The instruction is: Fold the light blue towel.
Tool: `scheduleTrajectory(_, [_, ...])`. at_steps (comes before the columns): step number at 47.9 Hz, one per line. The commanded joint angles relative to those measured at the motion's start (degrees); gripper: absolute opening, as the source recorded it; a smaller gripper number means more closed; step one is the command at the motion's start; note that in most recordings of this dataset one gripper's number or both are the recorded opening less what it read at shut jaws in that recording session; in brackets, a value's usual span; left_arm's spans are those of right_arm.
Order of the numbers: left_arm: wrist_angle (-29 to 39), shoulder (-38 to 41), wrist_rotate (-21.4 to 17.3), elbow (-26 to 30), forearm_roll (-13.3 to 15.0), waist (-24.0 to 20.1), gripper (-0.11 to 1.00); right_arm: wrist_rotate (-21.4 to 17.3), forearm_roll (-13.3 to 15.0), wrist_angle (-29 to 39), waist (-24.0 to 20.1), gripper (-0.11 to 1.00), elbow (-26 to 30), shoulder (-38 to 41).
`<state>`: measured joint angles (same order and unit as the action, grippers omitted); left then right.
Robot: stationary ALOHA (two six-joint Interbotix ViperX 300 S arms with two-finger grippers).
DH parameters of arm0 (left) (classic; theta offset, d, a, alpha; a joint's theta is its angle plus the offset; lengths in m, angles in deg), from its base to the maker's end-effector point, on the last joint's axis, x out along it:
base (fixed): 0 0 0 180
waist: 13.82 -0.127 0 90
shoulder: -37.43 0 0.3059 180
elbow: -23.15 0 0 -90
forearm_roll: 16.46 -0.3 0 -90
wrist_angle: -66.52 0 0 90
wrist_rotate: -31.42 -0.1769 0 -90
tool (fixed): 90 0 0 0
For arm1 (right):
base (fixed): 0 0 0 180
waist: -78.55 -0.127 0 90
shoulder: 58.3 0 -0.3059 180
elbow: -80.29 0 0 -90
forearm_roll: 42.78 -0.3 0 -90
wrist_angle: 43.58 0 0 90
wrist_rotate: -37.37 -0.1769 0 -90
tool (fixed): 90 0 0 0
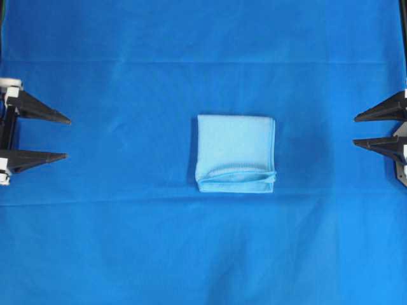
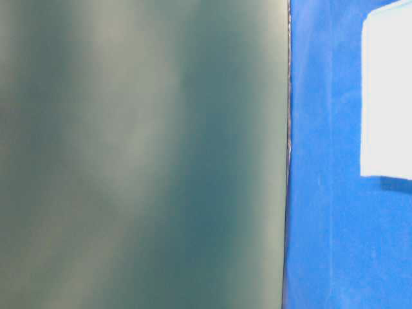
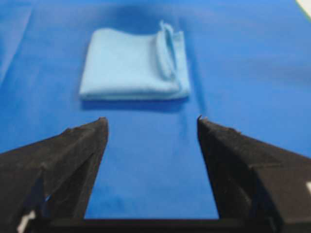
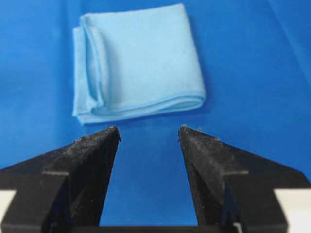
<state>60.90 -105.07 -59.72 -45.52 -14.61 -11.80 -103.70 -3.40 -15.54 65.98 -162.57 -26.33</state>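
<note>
At the left edge of the overhead view, the left gripper point(image 1: 66, 136) hangs with its jaws spread wide, holding nothing. The light blue towel point(image 1: 235, 153) lies folded into a small square at the middle of the bench point(image 1: 127, 241), on its dark blue cover, well apart from both arms. At the right edge, the right gripper point(image 1: 355, 130) also stands spread and empty.

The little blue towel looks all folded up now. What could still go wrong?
1. The light blue towel has loose hemmed edges bulging at its near side, so the layers might spring open or sit uneven.
2. Both the left gripper and the right gripper are open and apart from the towel, so nothing presses the stack flat.
3. If a gripper goes back in, its pointed tips might snag that loose edge.
</note>
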Motion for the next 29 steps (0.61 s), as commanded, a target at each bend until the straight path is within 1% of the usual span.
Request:
scheduleTrajectory(1, [-0.26, -0.7, 0.7, 0.09, 0.09, -0.88, 0.71, -0.09, 0.26, -0.97, 0.35, 0.58, 0.7, 0.62])
scheduleTrajectory(29, [0.44, -0.7, 1.14, 0.0, 0.09, -0.97, 0.71, -0.18, 0.26, -1.05, 0.44, 0.58, 0.53, 0.97])
